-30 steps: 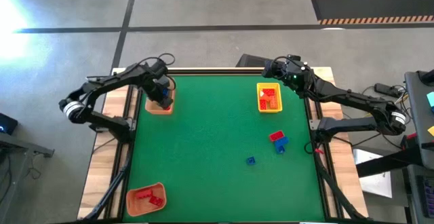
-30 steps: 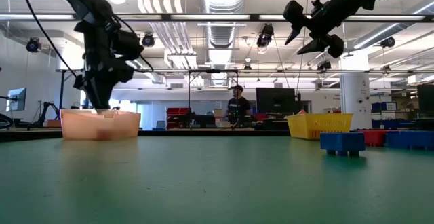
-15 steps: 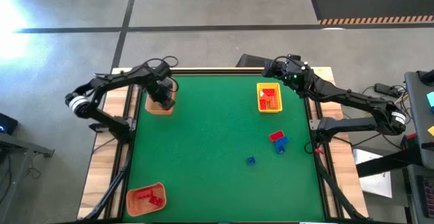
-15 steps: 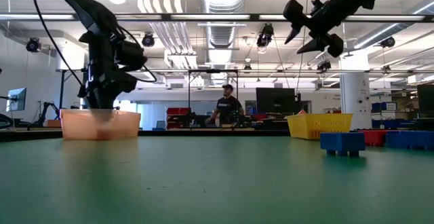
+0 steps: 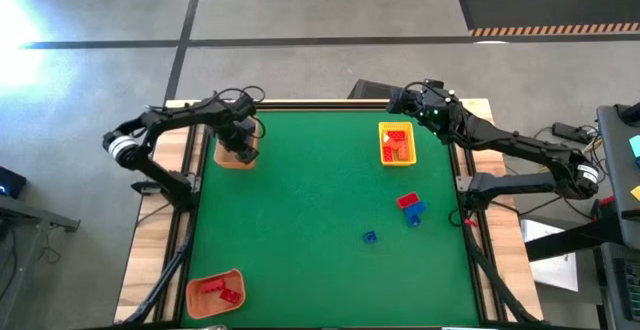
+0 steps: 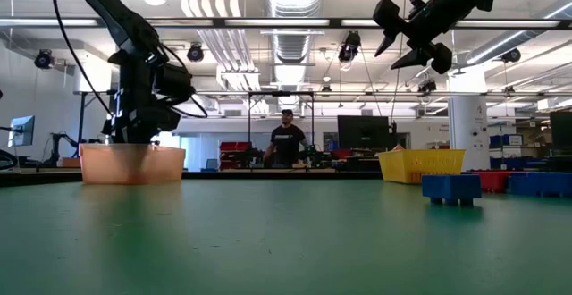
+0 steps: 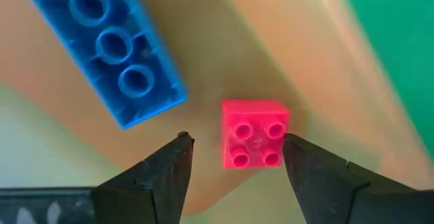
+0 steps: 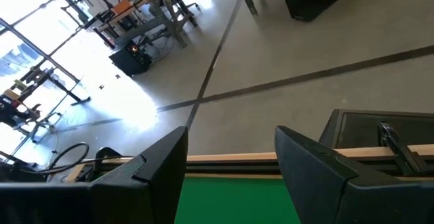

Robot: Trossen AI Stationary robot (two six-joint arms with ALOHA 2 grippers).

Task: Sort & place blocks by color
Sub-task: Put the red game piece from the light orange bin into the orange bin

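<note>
Blocks (image 7: 254,133) lie in tan tray (image 5: 236,157) beneath left gripper (image 7: 234,157), fingers spread, apparently empty.

Three trays sit on the table (image 5: 300,220): one (image 5: 236,156) at the far left corner, one (image 5: 396,143) at the far right, one (image 5: 214,293) at the near left corner. In the far-left tray a small square brick (image 7: 254,133) lies beside a long brick (image 7: 105,44). Three loose bricks (image 5: 409,208) lie right of centre
</note>
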